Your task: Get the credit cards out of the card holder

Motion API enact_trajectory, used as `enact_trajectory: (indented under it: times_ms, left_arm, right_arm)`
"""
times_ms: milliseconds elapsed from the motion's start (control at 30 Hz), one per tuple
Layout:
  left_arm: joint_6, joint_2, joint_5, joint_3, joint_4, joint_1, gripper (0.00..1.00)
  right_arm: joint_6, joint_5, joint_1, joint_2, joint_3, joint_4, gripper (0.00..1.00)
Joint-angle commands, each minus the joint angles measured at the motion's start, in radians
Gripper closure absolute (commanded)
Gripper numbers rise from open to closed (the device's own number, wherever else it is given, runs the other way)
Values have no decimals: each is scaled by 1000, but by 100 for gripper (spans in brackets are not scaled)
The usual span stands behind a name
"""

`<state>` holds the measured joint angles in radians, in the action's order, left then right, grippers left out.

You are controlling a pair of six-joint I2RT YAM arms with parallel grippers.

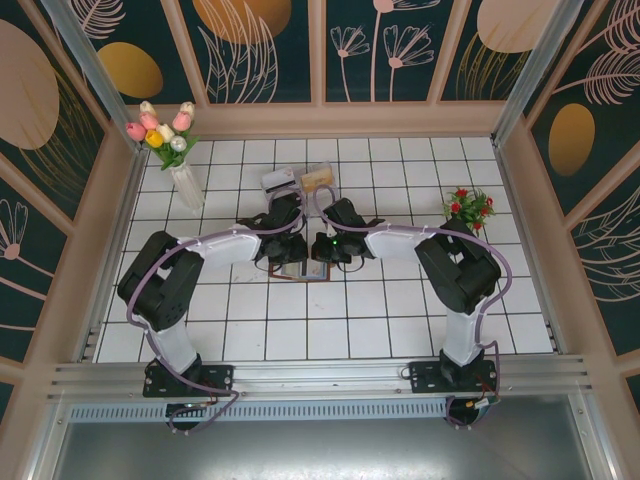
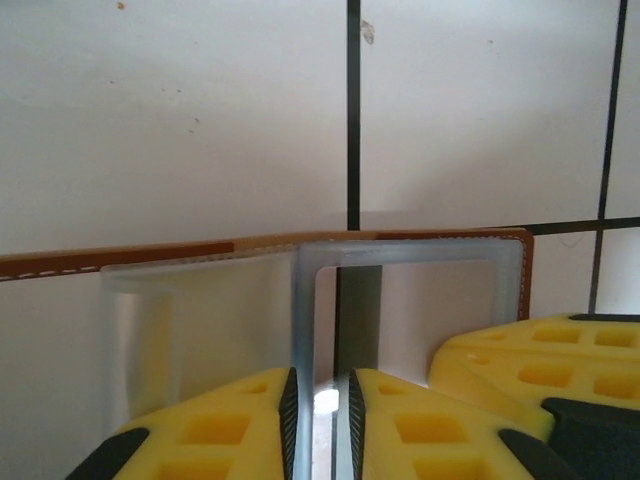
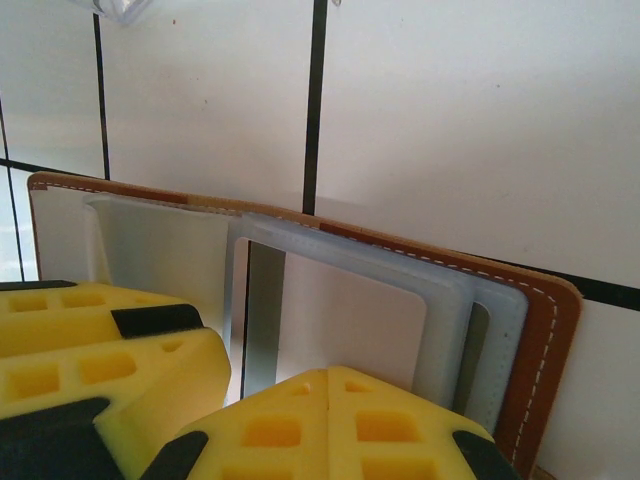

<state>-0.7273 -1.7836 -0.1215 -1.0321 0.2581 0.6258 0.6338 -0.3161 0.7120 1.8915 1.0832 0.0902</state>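
Note:
The card holder lies open on the white tiles, with both grippers low over it. In the left wrist view its brown rim frames blue-grey pockets. A white credit card with a dark stripe sits in the right-hand pocket. My left gripper straddles the pocket's inner edge, its pads a narrow gap apart and the left pad against that edge. My right gripper is shut, fingers flush together in front of the same card. The card's near edge is hidden behind them. The rim curves round on the right.
A clear plastic tray stands just behind the grippers. A vase of tulips is at the back left and a small red-flowered plant at the right. Wooden walls ring the tiled floor.

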Motion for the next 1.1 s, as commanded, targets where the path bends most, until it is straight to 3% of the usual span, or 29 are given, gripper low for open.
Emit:
enact_trajectory:
  times_ms: [0,200,367,567,1067]
  left_arm:
    - [-6,-5,-9,-26,-4,1,73]
    - [-28,4,11,-6,-22,-1,72]
    - [-54,29,-89,44,-104,-23,72]
    - [-33,31,-26,45,-53,-27,73]
    - [-45,31,-235,180,-213,-85,81]
  right_arm:
    - [-16,30,-5,22,-28,28,96]
    - [-16,32,-9,27,-33,27,96]
    - [-17,31,-15,29,-42,26,96]
    - [-19,25,-17,39,-44,23,96]
    - [-46,7,-31,64,-53,28,96]
